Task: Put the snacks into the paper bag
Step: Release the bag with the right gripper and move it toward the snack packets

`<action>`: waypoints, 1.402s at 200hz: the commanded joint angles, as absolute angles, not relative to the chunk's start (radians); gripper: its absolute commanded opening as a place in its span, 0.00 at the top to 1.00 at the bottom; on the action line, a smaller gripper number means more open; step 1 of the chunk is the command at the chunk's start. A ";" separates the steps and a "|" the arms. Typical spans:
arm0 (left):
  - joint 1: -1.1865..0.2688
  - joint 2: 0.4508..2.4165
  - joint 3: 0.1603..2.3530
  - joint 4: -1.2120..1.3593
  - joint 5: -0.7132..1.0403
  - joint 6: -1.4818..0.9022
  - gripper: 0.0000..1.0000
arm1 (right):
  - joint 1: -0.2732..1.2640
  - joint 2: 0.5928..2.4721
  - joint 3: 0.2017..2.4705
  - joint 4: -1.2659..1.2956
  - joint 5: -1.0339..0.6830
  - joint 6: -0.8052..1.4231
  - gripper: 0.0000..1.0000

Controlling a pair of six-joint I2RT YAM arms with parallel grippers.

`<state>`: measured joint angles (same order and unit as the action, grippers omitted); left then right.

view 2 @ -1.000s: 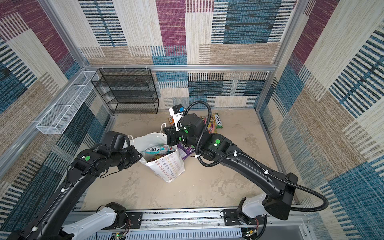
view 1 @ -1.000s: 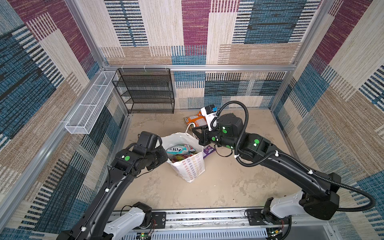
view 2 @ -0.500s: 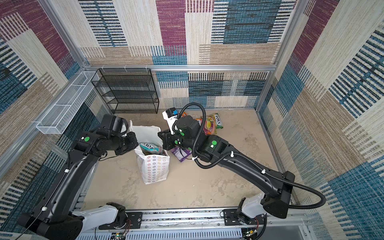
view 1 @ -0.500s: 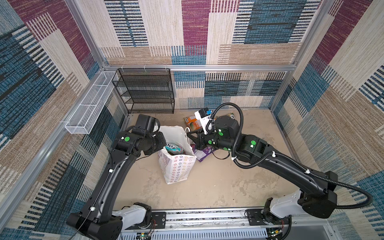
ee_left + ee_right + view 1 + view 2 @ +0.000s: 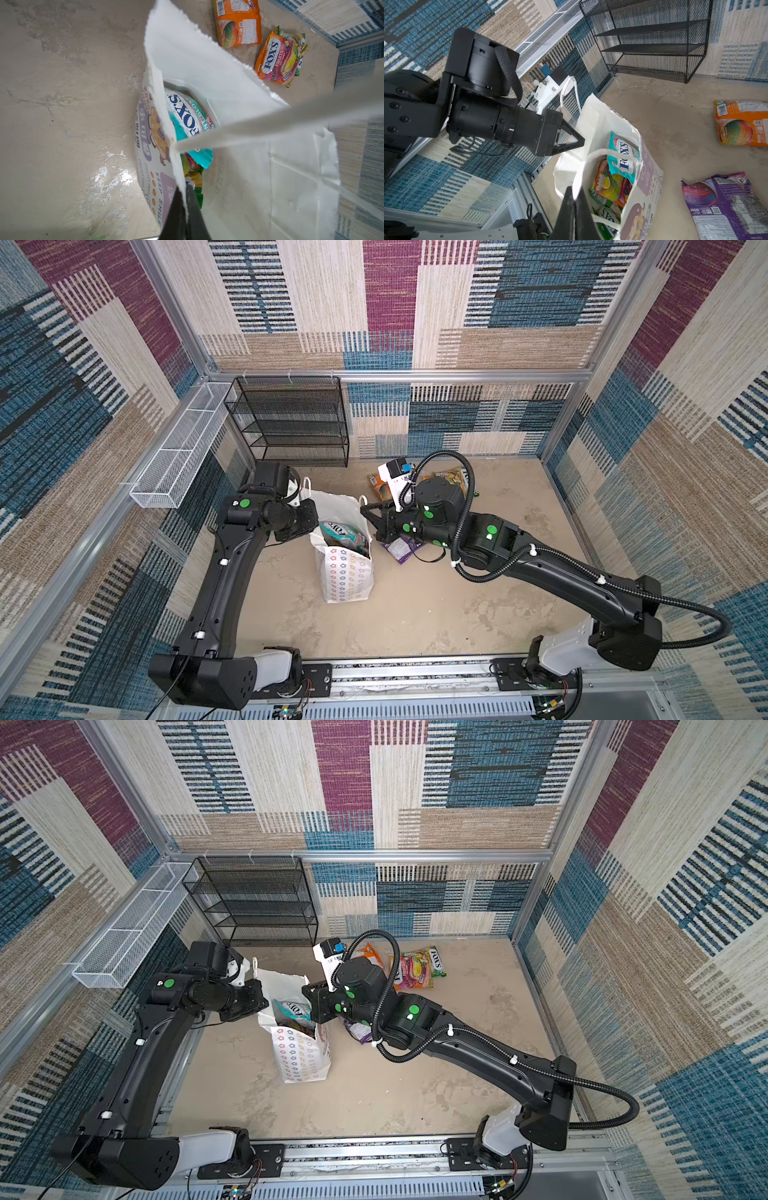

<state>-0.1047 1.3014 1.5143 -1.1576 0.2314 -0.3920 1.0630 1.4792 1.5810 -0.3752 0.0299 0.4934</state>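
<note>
Your left tool is pinching fully shut on the top rim of the tall white paper bag, with the serrated paper edge caught between its two black fingers. Your right tool is clamping shut too. It is gripping the bag's white cord handle, which is looping out from between its tips.

Between these two grips the bag is standing upright on the mottled beige tabletop with its mouth spread open. In both top views it is sitting near the middle, a little towards your left arm.

The bag is showing rows of small multicoloured star outlines on the side turned towards the arms' bases. Another side is carrying a purple and brown cartoon print with the words "KEEP SMILE".

Inside the bag, a glossy teal plastic packet marked "FOX'S" is lying on top. A yellow-and-orange fruit-print packet and a green packet are showing beneath it.

Outside the bag, a purple packet is lying flat on the tabletop just beside it, under your right arm. An orange packet is lying with its printed back facing up. A multicolour packet marked "FOX'S FRUITS" is resting farther back near the rear wall. Both are well apart from the bag, and the multicolour one is overlapping a further packet beneath it.
</note>
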 commanded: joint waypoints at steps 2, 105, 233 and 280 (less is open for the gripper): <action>-0.100 1.303 1.521 -1.084 0.250 -0.337 1.00 | 1.070 1.473 1.588 -0.261 0.099 0.519 1.00; -0.091 1.159 1.329 -0.898 0.312 -0.336 1.00 | 0.992 1.489 1.800 -0.544 0.091 0.445 0.22; -0.074 1.062 1.203 -0.849 0.278 -0.328 1.00 | 0.222 1.534 1.411 -0.263 -0.165 0.534 0.03; -0.074 1.058 1.190 -0.851 0.249 -0.327 1.00 | 0.096 1.785 1.335 -0.125 -0.260 0.526 0.01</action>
